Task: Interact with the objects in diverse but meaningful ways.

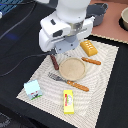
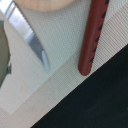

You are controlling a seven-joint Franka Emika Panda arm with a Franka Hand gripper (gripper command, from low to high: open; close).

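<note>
Surface: pale woven mat (image 1: 102, 70) on dark table (image 1: 15, 60).
Edges: yellow box (image 1: 68, 101) near mat's edge.
Arm: gripper (image 1: 61, 50) low above knife (image 1: 54, 62).
Claw: cannot tell.

A pale woven placemat (image 1: 102, 75) lies on a black tabletop (image 1: 15, 55), with a tan mat (image 1: 107, 31) at the far edge.

On pale placemat (image 1: 102, 62): tan plate (image 1: 73, 68), sausage (image 1: 91, 61), orange ridged block (image 1: 89, 47), fork (image 1: 68, 81), knife (image 1: 54, 62), yellow box (image 1: 68, 101), white-green carton (image 1: 33, 89). Above: white arm (image 1: 67, 25).
</note>
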